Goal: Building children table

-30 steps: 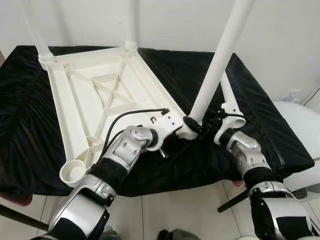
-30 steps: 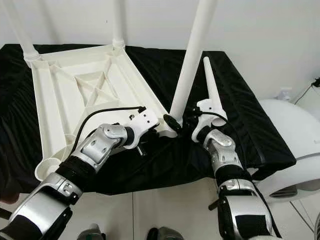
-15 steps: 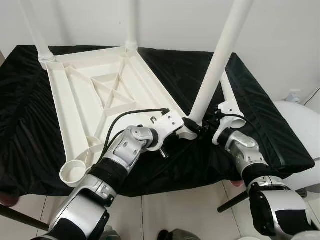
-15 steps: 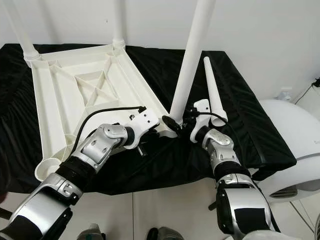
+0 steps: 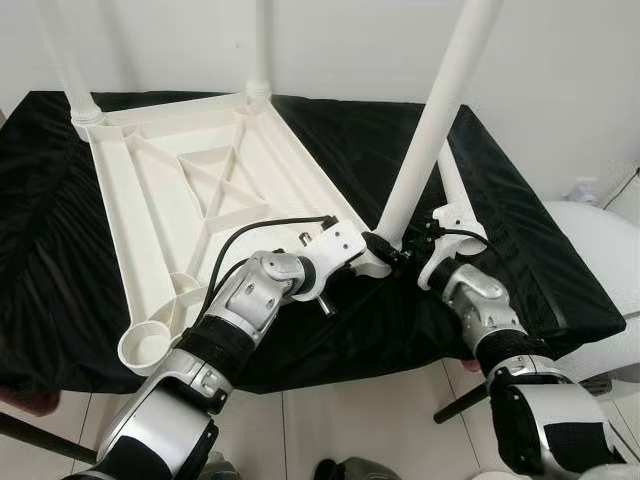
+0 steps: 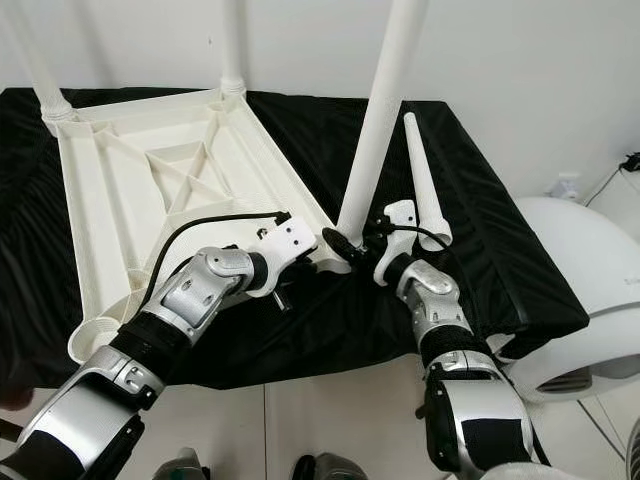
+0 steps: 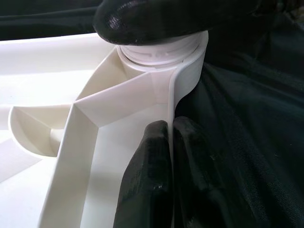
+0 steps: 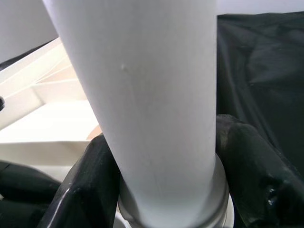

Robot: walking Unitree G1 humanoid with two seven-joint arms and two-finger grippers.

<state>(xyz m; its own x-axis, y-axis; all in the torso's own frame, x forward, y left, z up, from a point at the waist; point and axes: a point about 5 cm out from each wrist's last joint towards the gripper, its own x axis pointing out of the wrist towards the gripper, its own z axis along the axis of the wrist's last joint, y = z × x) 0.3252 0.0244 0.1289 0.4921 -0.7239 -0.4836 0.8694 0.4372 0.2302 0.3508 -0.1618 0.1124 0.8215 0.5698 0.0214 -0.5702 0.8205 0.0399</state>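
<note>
The white children's table top (image 5: 200, 190) lies upside down on black cloth. Two legs (image 5: 75, 70) (image 5: 262, 50) stand in its far corners. A third leg (image 5: 430, 130) stands tilted in the near right corner socket. My right gripper (image 5: 397, 250) is shut around that leg's base, its fingers (image 8: 90, 175) on either side of the leg (image 8: 152, 95). My left gripper (image 7: 170, 126) is shut on the thin rim (image 7: 178, 90) of the top beside the same socket. A loose leg (image 6: 420, 170) lies on the cloth at the right. The near left socket (image 5: 145, 345) holds nothing.
The black-draped table (image 5: 540, 250) ends close to my body, with tiled floor below. A white rounded object (image 5: 600, 260) stands at the right, and a dark bar (image 5: 460, 405) crosses the floor under it. A white wall is close behind.
My right wrist and forearm have shifted slightly left and away at the leg's base. The left gripper keeps its hold on the rim. The leg stays standing.
</note>
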